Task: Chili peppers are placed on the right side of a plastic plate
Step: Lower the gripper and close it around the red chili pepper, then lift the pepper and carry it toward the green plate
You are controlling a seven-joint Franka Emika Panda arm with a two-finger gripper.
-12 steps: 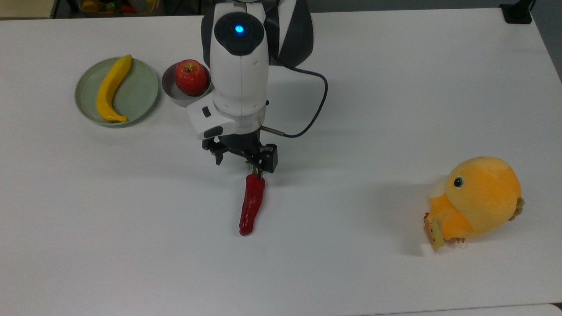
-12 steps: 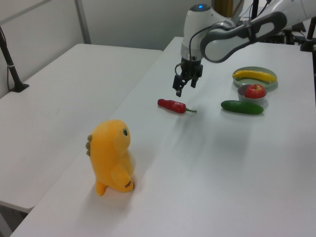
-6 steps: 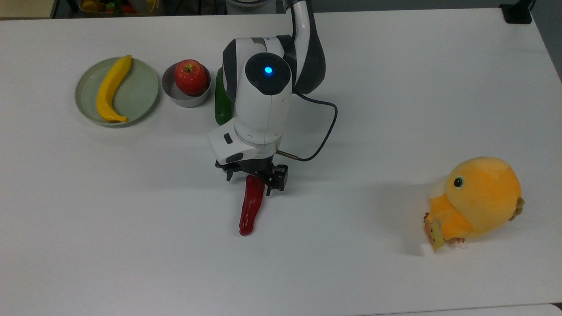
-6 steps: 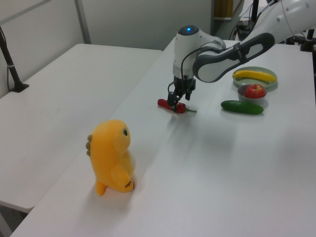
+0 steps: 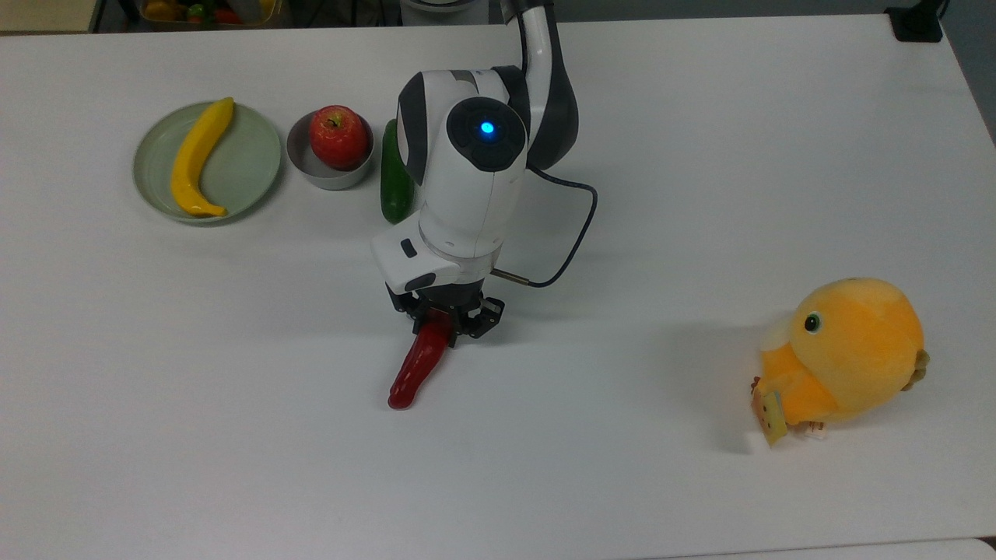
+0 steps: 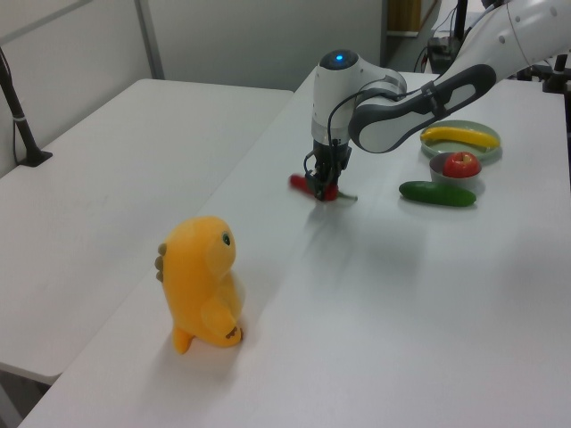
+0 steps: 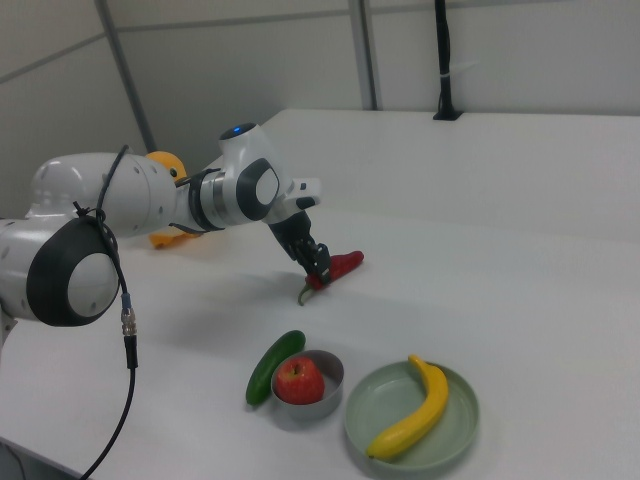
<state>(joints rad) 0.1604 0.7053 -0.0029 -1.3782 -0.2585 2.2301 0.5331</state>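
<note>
The dark-red chili pepper (image 5: 412, 369) (image 6: 299, 181) (image 7: 345, 263) is near the middle of the table, its tip pointing toward the top view's lower left. My gripper (image 5: 443, 327) (image 6: 323, 185) (image 7: 318, 275) is closing around its stem end, the fingers pointing down at the table. The green stem sticks out beyond the fingers in the right view. The pale sage-green plastic plate (image 5: 253, 155) (image 6: 486, 127) (image 7: 455, 425) stands at the top view's far left, well away from the gripper, with a yellow banana (image 5: 194, 159) lying across it.
A grey bowl (image 5: 311, 173) holding a red apple (image 5: 338, 136) stands just right of the plate in the top view. A dark green cucumber (image 5: 394, 183) lies beside it, partly under the arm. An orange plush toy (image 5: 844, 358) sits at the top view's right.
The gripper came down over the chili's stem end and its fingers are closing around it. The chili has swung, its tip moving toward the top view's left.
</note>
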